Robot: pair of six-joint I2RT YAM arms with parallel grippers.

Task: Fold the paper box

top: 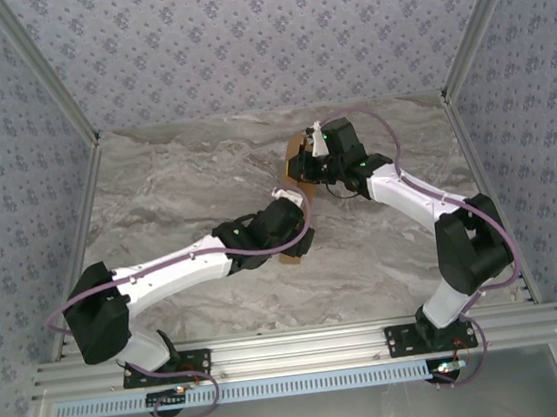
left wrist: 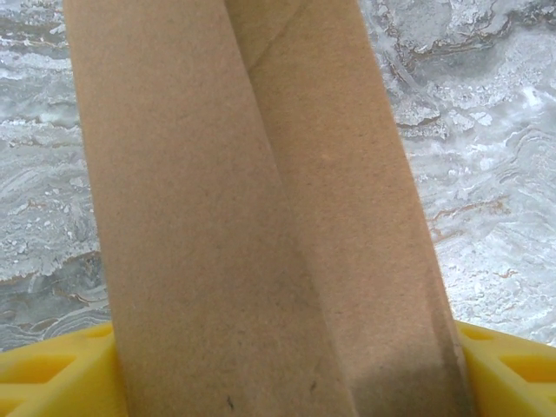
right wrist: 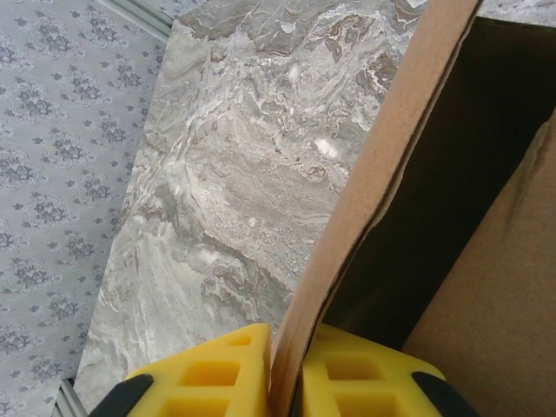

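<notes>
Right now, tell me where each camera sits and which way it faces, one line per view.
Top: fixed above and behind the bases, looking down on the table; left arm, right arm and the box between their tips.
Left wrist: on the left arm, facing down past the left gripper, whose fingers flank a box panel.
Right wrist: on the right arm, facing past the right gripper, pinched on a box wall, toward the wallpaper.
Shared: both wrist views show cardboard and table.
</notes>
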